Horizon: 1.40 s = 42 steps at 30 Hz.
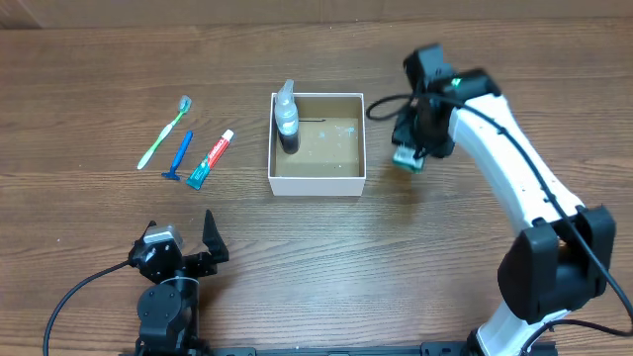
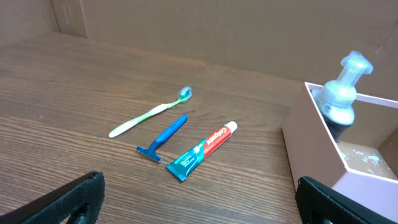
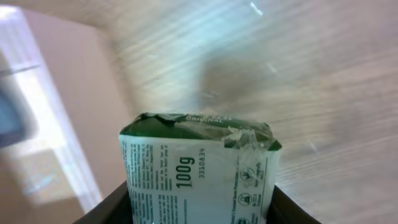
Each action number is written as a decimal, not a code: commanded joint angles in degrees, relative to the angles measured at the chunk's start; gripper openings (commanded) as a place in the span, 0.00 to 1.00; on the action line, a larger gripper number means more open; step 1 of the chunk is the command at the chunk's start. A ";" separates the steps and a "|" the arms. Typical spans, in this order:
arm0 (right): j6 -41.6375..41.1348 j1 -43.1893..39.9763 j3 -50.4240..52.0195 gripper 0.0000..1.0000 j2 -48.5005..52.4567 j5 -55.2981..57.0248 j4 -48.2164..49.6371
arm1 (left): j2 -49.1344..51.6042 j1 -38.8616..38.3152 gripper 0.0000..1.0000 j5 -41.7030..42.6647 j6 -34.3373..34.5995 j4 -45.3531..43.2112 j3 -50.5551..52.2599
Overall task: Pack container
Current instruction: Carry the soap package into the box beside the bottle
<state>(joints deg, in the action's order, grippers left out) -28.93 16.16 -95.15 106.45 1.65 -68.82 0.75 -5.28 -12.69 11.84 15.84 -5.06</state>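
The container (image 1: 317,182) is a square white box with a brown floor at the table's middle; a pump bottle (image 1: 287,117) stands in its left side. It also shows in the left wrist view (image 2: 311,149), with the bottle (image 2: 341,99). My right gripper (image 1: 409,156) is just right of the box, above the table, shut on a green-and-white soap packet (image 3: 199,171). My left gripper (image 1: 183,245) is open and empty near the front edge. A green toothbrush (image 1: 164,132), a blue razor (image 1: 180,155) and a toothpaste tube (image 1: 211,159) lie left of the box.
The toothbrush (image 2: 149,112), razor (image 2: 163,138) and toothpaste tube (image 2: 202,151) lie ahead of the left gripper (image 2: 199,205) on the wood table. Cables run along the front edge (image 1: 89,282).
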 commanded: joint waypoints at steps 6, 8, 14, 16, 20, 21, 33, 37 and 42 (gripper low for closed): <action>16.98 4.07 -12.22 0.42 -1.01 -18.67 4.50 | -0.50 -0.39 1.00 -0.37 -0.26 -0.04 0.09; 16.94 5.60 -11.72 0.42 -0.90 -18.25 6.73 | -0.50 -0.39 1.00 -0.37 -0.26 -0.04 0.09; 11.52 11.30 -8.63 0.42 0.85 -11.08 15.08 | -0.50 -0.39 1.00 -0.37 -0.26 -0.04 0.09; 8.94 12.35 -7.21 0.42 1.53 -8.26 17.11 | -0.50 -0.39 1.00 -0.37 -0.26 -0.04 0.09; 4.63 13.14 -6.23 0.41 4.48 -4.22 18.62 | -0.50 -0.39 1.00 -0.37 -0.26 -0.04 0.09; 4.59 13.14 -6.12 0.42 5.35 -4.24 18.97 | -0.50 -0.39 1.00 -0.37 -0.26 -0.04 0.09; 4.46 13.14 -6.05 0.41 13.84 -4.02 21.20 | -0.50 -0.39 1.00 -0.37 -0.26 -0.04 0.09; 4.46 13.14 -6.05 0.41 14.14 -2.51 21.64 | -0.50 -0.39 1.00 -0.37 -0.26 -0.04 0.09; 4.44 13.14 -6.03 0.41 14.14 -2.54 22.45 | -0.50 -0.39 1.00 -0.37 -0.26 -0.04 0.09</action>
<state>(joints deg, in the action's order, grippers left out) -24.03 29.50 -101.01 120.95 -1.89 -47.16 0.75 -5.28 -12.67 11.84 15.81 -5.06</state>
